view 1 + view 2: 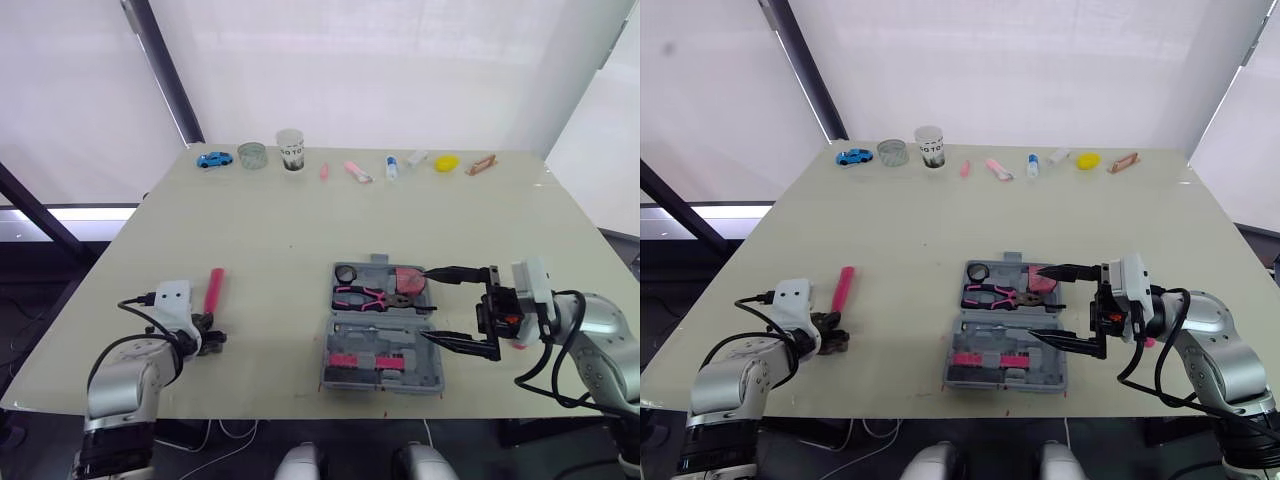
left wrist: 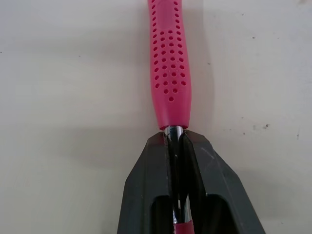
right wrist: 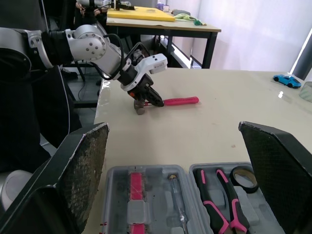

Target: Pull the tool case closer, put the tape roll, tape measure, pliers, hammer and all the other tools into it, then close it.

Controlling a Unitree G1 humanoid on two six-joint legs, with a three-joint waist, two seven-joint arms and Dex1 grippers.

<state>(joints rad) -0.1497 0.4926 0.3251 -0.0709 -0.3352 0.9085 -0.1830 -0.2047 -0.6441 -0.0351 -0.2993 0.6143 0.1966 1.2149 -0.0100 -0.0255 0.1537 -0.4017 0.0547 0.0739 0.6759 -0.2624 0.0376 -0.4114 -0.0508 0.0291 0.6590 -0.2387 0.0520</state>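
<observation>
Looking down over a pale desk [image 1: 300, 230]. Near the front edge, slightly right of centre: a grey tool case [image 1: 437, 375], lying open and flat, both halves facing up. In the far half, a small black tape roll [image 1: 346, 273] at the left corner, pink-and-black pliers [image 1: 362, 297] just beside it, and a round reddish tape measure [image 1: 408, 280] to the right. In the near half, a thin screwdriver [image 3: 178, 204] and pink-marked pieces set in moulded slots. At the case's right edge, the right end effector [image 1: 423, 304], spread wide and gripping nothing, one black finger over the far half by the tape measure, the other over the near half. Well apart to the left, outside the case, a hammer [image 1: 213, 292] with a dotted pink handle pointing towards the far side. Clamped on its bare metal shaft, just below the handle, the left end effector [image 2: 175, 141], fingers pressed against the steel. Along the far edge, a row of small things: a blue toy car [image 1: 213, 159], a glass jar [image 1: 252, 155], a paper cup [image 1: 290, 150], a little bottle [image 1: 391, 167], a yellow lump [image 1: 446, 162].
</observation>
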